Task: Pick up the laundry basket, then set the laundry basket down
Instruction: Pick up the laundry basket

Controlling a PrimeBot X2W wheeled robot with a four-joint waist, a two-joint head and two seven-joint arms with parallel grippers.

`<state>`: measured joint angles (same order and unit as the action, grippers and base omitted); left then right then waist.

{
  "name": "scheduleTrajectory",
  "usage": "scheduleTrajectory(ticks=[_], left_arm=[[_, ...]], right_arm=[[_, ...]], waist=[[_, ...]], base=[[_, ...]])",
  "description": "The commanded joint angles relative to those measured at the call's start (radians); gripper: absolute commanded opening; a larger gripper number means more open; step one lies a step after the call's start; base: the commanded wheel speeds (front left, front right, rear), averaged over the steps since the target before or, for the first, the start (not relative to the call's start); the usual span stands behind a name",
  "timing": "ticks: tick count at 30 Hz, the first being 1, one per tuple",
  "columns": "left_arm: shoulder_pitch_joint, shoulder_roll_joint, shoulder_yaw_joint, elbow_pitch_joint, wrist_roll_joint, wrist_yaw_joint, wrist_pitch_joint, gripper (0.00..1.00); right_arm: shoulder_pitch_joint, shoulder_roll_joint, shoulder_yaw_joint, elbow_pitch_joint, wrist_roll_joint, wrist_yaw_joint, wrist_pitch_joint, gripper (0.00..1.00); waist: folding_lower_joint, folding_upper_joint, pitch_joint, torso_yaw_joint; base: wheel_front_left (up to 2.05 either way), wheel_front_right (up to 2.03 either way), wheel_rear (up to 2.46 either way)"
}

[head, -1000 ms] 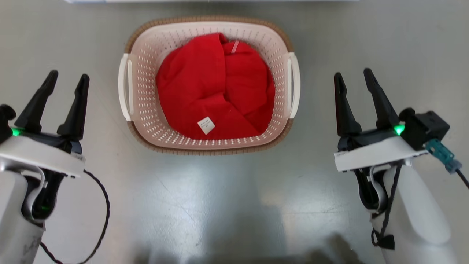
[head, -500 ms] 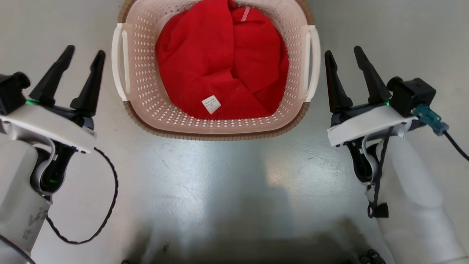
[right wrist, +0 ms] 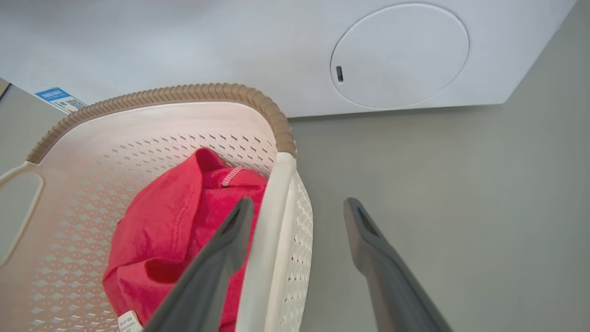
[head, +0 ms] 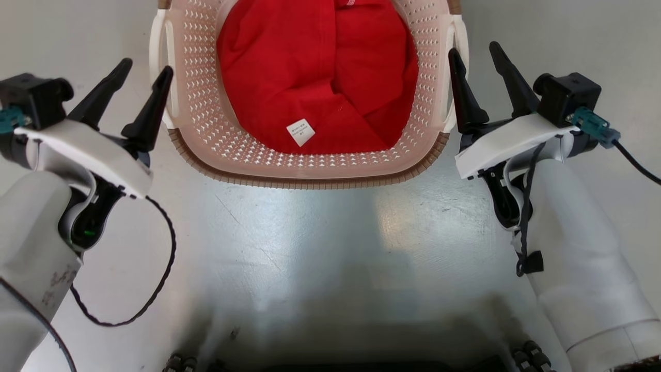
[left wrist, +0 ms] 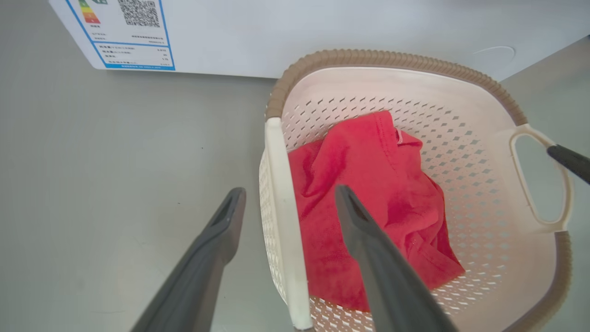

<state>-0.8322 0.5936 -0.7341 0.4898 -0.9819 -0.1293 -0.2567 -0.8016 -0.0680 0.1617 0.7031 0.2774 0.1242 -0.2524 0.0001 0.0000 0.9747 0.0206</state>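
The laundry basket (head: 310,180) stands on the grey floor, cream-white and perforated with a brown rim, and holds a red garment (head: 315,67). My left gripper (head: 146,67) is open at the basket's left loop handle (head: 157,51). In the left wrist view its fingers (left wrist: 221,230) straddle that white handle (left wrist: 281,207), one outside and one over the garment. My right gripper (head: 473,49) is open at the right handle (head: 459,36). In the right wrist view that handle (right wrist: 272,221) rises between the two fingers, close to the inner finger (right wrist: 221,258).
A white washing machine panel with a round cover (right wrist: 401,55) and a label (left wrist: 133,32) stands just behind the basket. The robot's dark base (head: 361,364) shows at the bottom of the head view. A black cable (head: 160,268) loops beside the left arm.
The head camera has dipped closer, so the basket looks larger and higher. Both grippers have moved down to the basket's side handles, still open.
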Motion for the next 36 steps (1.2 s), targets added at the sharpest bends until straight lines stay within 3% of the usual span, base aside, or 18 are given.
scheduleTrajectory(ticks=[1,16,36], left_arm=[[-0.028,0.041,-0.001,0.010,-0.022,-0.001,-0.005,1.00],[-0.158,0.052,-0.237,0.093,-0.161,-0.001,-0.005,1.00],[-0.276,0.037,-0.430,0.196,-0.321,-0.001,-0.005,1.00]], right_arm=[[0.013,0.018,0.026,0.015,0.019,0.007,-0.009,1.00],[-0.080,0.018,0.115,0.149,0.149,0.007,-0.009,1.00],[-0.130,0.018,0.194,0.214,0.223,0.007,-0.009,1.00]], waist=[[0.0000,0.0000,0.012,0.005],[0.0000,0.0000,0.063,0.007],[0.0000,0.0000,0.075,-0.008]], base=[[0.00,0.00,0.00],[0.00,0.00,0.00],[0.00,0.00,0.00]])
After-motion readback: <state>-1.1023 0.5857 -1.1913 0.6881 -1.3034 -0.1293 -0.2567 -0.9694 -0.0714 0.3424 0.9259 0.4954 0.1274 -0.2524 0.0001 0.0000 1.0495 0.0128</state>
